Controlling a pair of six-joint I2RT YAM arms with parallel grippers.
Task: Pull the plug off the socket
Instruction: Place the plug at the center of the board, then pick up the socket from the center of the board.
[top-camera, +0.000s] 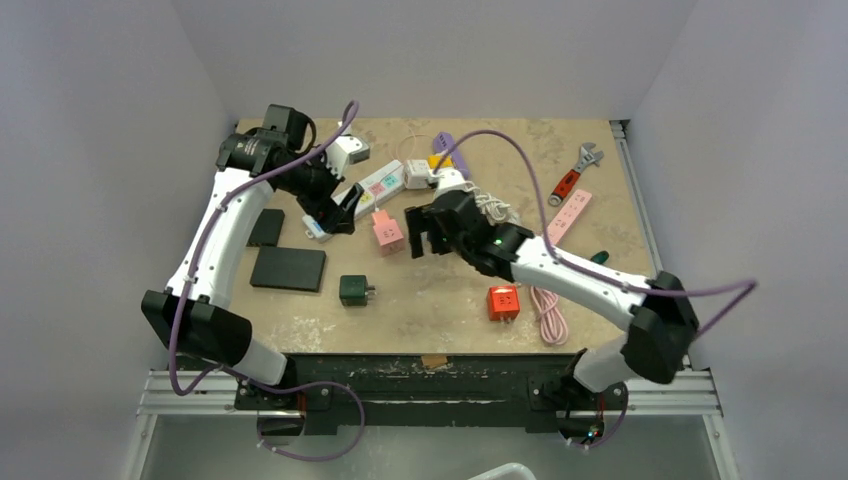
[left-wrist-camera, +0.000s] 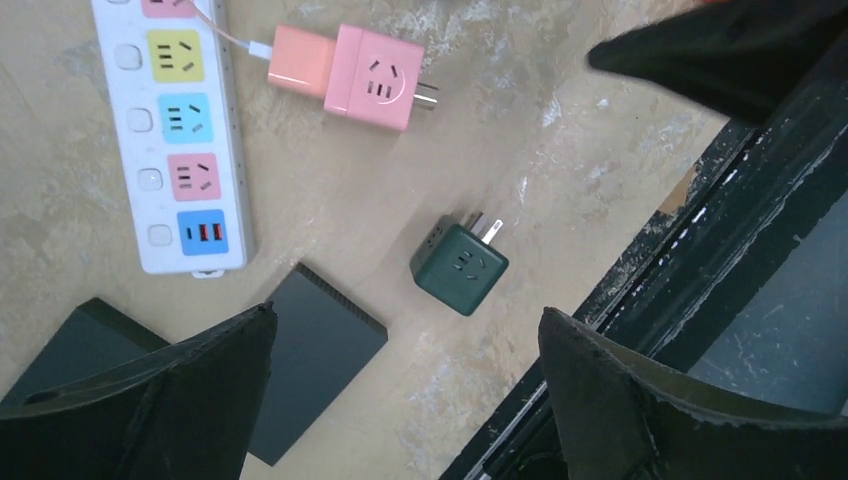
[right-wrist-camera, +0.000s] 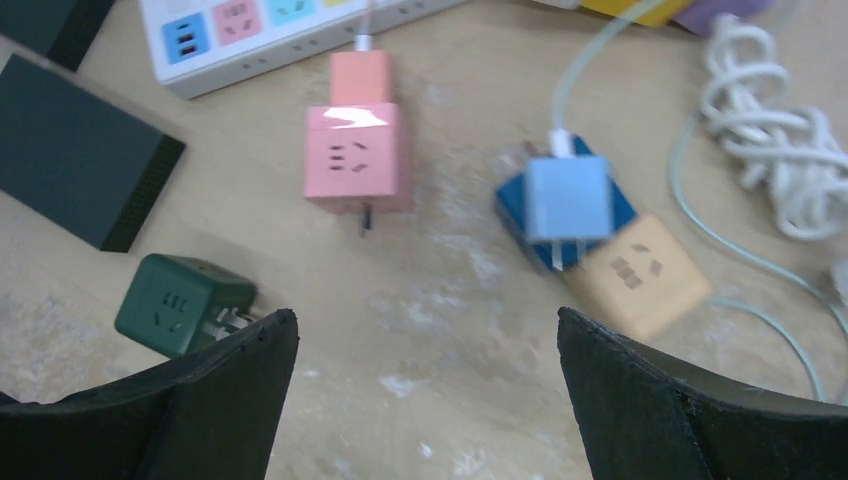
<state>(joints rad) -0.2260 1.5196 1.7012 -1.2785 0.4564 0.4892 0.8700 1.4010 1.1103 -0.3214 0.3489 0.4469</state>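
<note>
**Loose plug, easy to knock**

Your left gripper (left-wrist-camera: 405, 320) hangs wide and empty above the green cube (left-wrist-camera: 460, 267). Just beside the power strip (left-wrist-camera: 185, 140) lies the pink plug (left-wrist-camera: 375, 80), prongs bare, apparently already out. Your right gripper (right-wrist-camera: 425, 320), equally wide and empty, could shove it if it sweeps low.

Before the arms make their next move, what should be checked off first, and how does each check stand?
1. Open, empty left gripper: ok.
2. Open, empty right gripper: ok.
3. Prongs of pink cube out of power strip: ok, bare prongs show.
4. Separation of salmon adapter from pink cube: not ok, joined.
5. Separation of blue charger from tan cube: cannot tell, blurred.
</note>
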